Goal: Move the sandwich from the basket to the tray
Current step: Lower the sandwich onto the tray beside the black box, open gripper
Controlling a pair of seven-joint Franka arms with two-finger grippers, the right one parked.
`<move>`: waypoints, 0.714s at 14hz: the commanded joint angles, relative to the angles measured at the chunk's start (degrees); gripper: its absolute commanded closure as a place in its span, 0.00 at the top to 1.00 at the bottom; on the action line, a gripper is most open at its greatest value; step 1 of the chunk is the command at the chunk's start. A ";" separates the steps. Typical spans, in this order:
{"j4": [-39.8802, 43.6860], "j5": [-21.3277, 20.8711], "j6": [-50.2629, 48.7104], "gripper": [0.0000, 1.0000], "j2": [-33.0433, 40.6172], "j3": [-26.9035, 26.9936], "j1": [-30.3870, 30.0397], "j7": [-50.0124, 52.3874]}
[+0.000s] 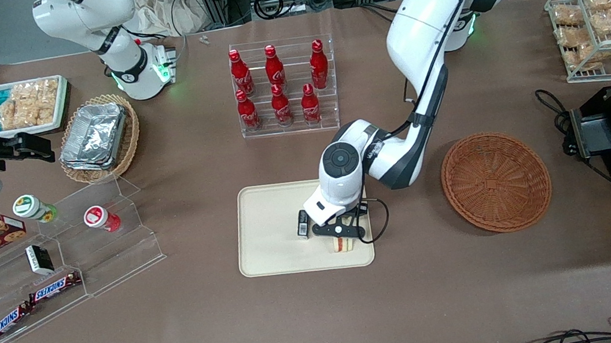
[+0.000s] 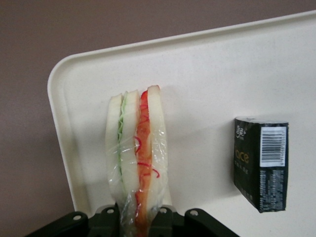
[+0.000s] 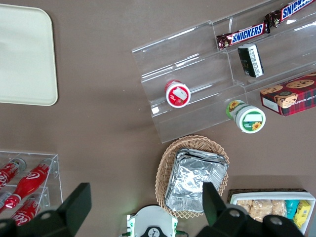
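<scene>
From the front, the gripper [image 1: 341,236] hangs low over the cream tray [image 1: 268,246], at the corner nearest the camera and the empty round basket [image 1: 496,181], with the sandwich [image 1: 341,245] under it. At the wrist, the fingers [image 2: 111,217] pinch the wrapped sandwich [image 2: 136,158] by its narrow end over the tray [image 2: 207,74], a small black box [image 2: 260,163] lying nearby.
</scene>
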State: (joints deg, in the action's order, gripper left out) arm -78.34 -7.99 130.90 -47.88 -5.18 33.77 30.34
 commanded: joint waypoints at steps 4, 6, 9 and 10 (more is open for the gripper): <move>-1.73 -0.72 -5.11 1.00 7.51 0.26 -2.04 -0.28; -1.90 -0.54 -10.55 1.00 12.52 0.60 -2.21 -0.20; -2.17 -0.19 -18.90 1.00 19.90 0.43 -5.99 -0.37; -2.34 -0.19 -21.89 1.00 22.19 0.43 -7.04 -0.37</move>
State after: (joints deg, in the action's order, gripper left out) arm -77.80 -7.99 113.11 -31.24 -4.39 28.90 30.30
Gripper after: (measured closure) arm 0.000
